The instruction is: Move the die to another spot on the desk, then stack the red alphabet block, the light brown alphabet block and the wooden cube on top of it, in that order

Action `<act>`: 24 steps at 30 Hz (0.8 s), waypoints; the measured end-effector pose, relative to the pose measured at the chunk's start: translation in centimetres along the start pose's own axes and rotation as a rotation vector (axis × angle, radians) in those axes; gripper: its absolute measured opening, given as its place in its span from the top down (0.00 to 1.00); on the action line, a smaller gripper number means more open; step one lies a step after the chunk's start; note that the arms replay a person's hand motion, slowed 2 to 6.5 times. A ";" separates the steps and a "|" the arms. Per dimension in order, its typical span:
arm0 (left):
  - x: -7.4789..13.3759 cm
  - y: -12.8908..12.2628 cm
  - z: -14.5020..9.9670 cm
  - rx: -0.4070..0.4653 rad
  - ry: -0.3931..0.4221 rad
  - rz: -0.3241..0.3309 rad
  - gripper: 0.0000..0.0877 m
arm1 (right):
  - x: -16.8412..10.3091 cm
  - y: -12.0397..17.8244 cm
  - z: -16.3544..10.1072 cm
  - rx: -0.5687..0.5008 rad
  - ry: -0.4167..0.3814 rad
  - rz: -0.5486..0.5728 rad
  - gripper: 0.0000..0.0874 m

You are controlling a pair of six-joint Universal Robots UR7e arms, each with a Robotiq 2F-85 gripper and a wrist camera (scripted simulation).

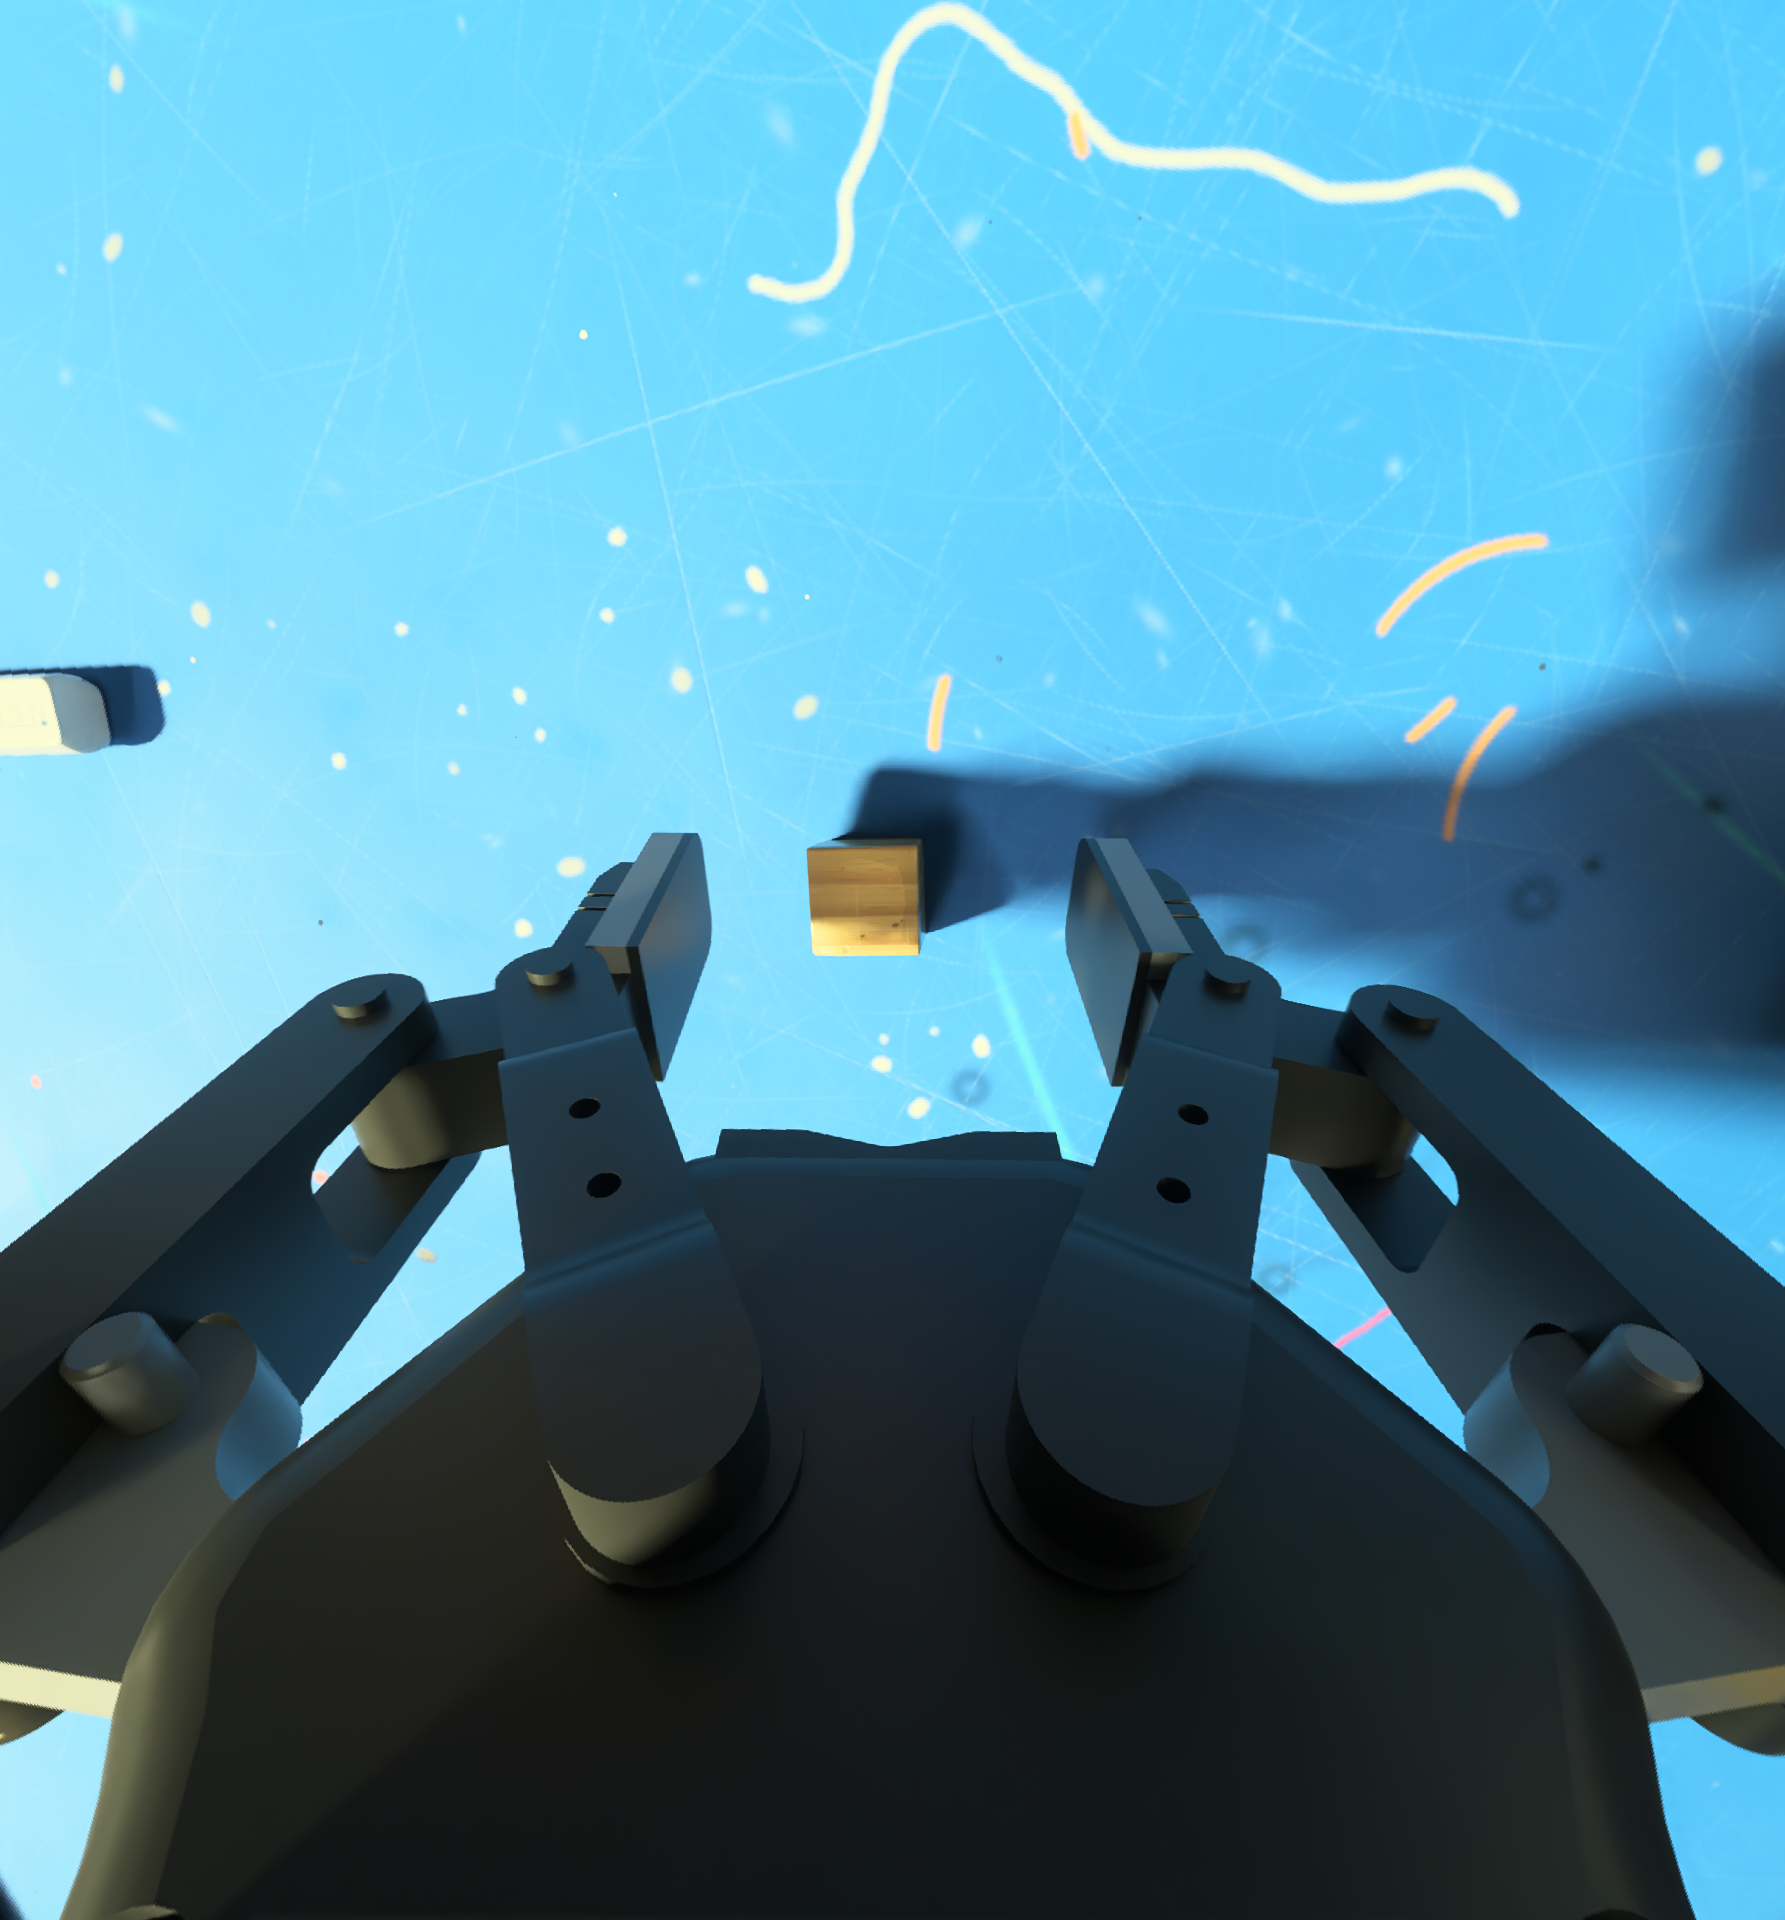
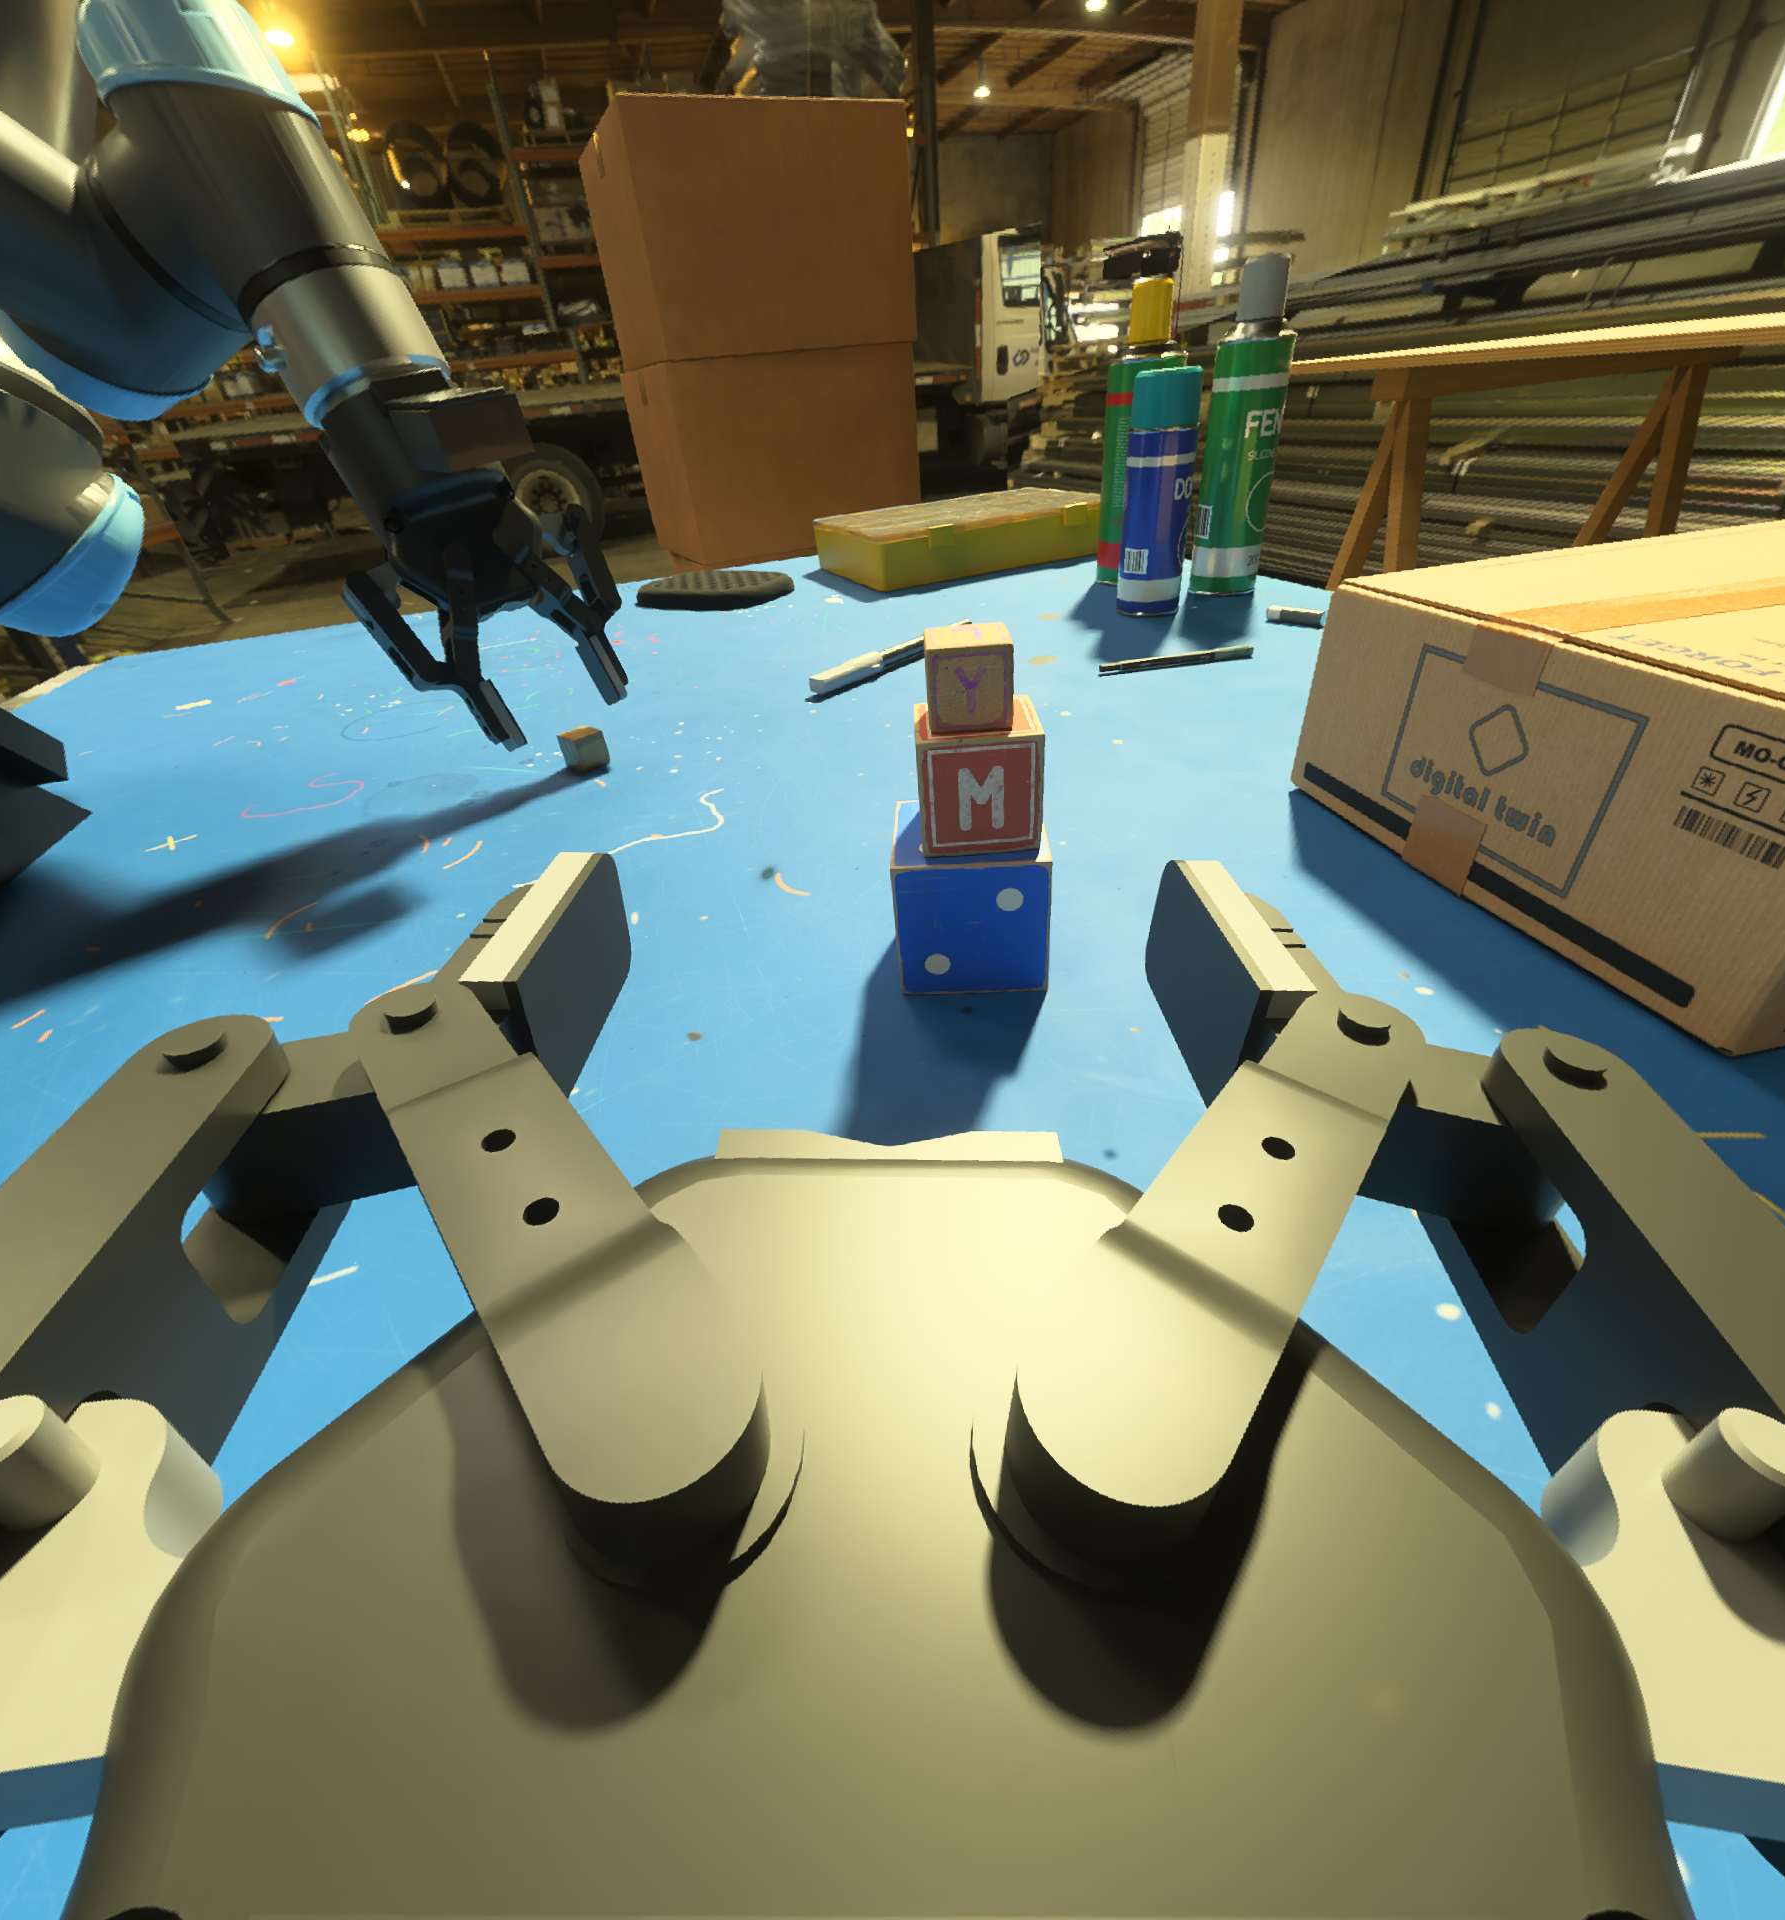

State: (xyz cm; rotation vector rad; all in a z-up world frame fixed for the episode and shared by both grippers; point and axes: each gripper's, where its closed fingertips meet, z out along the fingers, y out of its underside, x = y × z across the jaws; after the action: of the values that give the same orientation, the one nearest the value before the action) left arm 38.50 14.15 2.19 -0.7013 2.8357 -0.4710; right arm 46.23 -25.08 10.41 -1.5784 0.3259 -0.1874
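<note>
In the right wrist view a blue die [image 2: 971, 925] stands on the blue desk. The red alphabet block [image 2: 979, 792] sits on it, and the light brown alphabet block [image 2: 969, 677] sits on top of that. My right gripper [image 2: 888, 940] is open and empty, just in front of the stack. The small wooden cube [image 1: 864, 898] lies on the desk and also shows in the right wrist view [image 2: 583, 748]. My left gripper [image 1: 888, 935] is open and hovers above the cube, which appears between its fingers. The left gripper also shows in the right wrist view [image 2: 555, 696].
A cardboard box [image 2: 1594, 769] stands right of the stack. Spray cans [image 2: 1194, 457], a yellow case [image 2: 955, 535], a black pad [image 2: 713, 588] and pens [image 2: 1174, 658] lie at the desk's far side. A white marker [image 1: 15, 715] lies left of the cube.
</note>
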 end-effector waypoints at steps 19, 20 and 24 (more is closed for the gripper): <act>-0.5 1.0 1.0 -0.068 0.029 -0.066 0.62 | -0.1 0.0 0.0 -0.004 0.001 -0.013 0.02; -0.5 1.0 1.0 -0.068 0.034 -0.066 0.67 | -0.1 0.1 0.0 -0.005 0.001 -0.014 0.02; -0.3 1.0 1.0 -0.069 0.051 -0.065 0.77 | -0.1 0.1 0.1 -0.008 0.002 -0.017 0.02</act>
State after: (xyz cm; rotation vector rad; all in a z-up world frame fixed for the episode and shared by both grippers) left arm 38.59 14.88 0.93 -0.8072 2.8971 -0.4077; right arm 46.14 -24.97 10.33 -1.5898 0.3149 -0.2012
